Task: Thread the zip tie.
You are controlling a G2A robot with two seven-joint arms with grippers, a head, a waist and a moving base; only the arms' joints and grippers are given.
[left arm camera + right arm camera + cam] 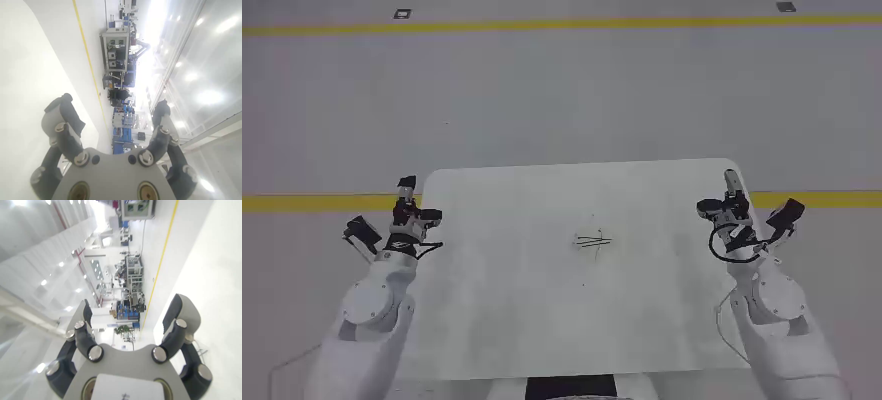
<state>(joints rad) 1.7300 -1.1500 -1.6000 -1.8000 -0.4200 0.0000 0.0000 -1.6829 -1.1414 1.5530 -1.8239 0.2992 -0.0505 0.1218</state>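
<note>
At the table edges, hovering with left gripper and right gripper fingers apart; likely needing a low pinch on the zip ties.

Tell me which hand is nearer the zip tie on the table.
Right. The right hand sits at one edge of the table, the zip tie lying mid-table; the left hand sits at the opposite edge, somewhat farther from it.

The zip ties lie on the table, near its middle. The left gripper is at the left edge of the table and the right gripper is at the right edge. The ties are between them, well apart from both.
</note>
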